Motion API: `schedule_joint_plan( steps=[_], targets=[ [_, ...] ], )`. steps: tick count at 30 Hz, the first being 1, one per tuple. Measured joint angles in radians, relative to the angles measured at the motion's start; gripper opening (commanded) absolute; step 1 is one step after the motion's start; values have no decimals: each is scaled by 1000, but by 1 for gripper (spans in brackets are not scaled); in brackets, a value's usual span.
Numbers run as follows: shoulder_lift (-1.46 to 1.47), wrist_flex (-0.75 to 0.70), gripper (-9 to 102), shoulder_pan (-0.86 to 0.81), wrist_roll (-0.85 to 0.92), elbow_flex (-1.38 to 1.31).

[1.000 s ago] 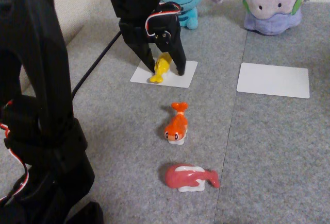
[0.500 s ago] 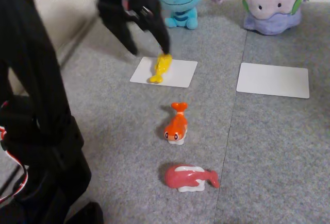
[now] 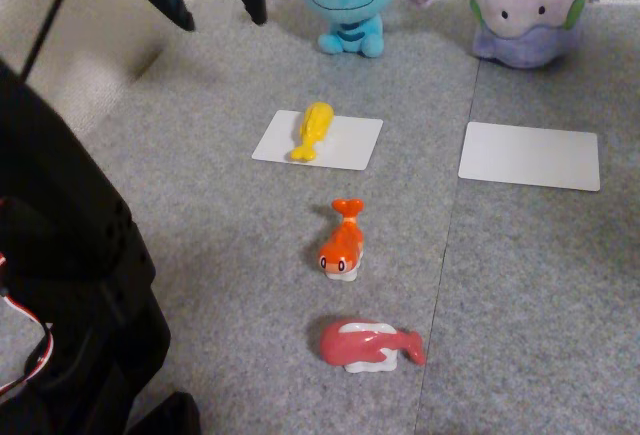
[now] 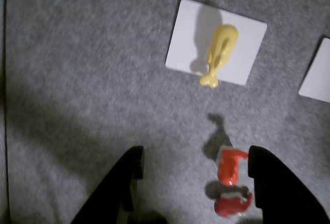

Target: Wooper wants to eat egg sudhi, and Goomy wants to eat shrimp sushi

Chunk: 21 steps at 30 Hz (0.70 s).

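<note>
Below the egg sudhi [image 3: 313, 129], which lies on the white card [image 3: 350, 145] before Wooper [image 3: 347, 0], the shrimp sushi [image 3: 342, 242] rests on grey carpet, long axis toward that card, tail nearest. Gripper [image 4: 195, 167]: fingers partly open, empty, raised; the shrimp lies just inside its right-hand finger [image 4: 270, 180] in the wrist view.

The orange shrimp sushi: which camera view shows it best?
The fixed view shows it best: the shrimp sushi lies whole on the grey carpet, with its face, white underside and upturned tail clear. In the wrist view it is blurred, seen from above beside one pincer finger.
</note>
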<state>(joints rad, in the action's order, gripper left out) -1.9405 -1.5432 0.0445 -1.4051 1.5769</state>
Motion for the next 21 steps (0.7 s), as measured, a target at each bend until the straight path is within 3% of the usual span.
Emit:
schedule_joint_plan(
  steps=[8,16,21],
  targets=[
    [-229,-133,27,-15,57,6],
    [-313,-127,27,-290,281,252],
    [-322,-14,27,-407,394,445]
  ],
)
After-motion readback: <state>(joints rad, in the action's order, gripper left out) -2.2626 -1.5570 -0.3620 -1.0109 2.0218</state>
